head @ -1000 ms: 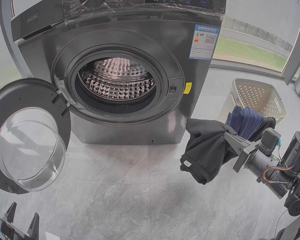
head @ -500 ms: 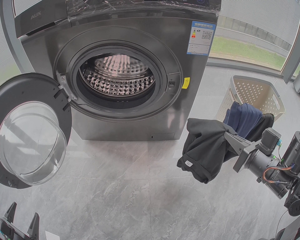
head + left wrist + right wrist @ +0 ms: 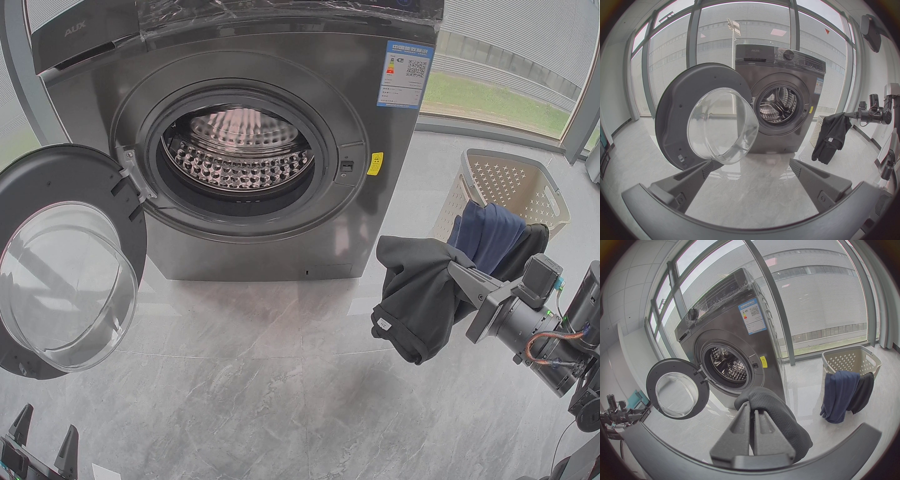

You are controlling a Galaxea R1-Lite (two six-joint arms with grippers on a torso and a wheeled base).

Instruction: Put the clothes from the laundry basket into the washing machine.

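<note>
My right gripper (image 3: 455,269) is shut on a black garment (image 3: 419,294) that hangs from it above the floor, to the right of the washing machine (image 3: 250,62). In the right wrist view the black garment (image 3: 775,412) drapes over the closed fingers (image 3: 756,427). The drum (image 3: 237,156) is open, with its round door (image 3: 62,262) swung out to the left. A beige laundry basket (image 3: 537,181) stands behind the right arm, with a navy garment (image 3: 490,234) and a dark one (image 3: 531,247) draped over its rim. My left gripper (image 3: 44,434) is low at the near left, open and holding nothing.
Grey tiled floor (image 3: 250,375) lies between me and the machine. The open door juts out into the left side. Windows (image 3: 512,69) run behind the basket and the machine.
The head view has shifted, so the machine sits slightly higher and more to the right. The hanging garment has swung a little to the right; the right arm holds about the same place.
</note>
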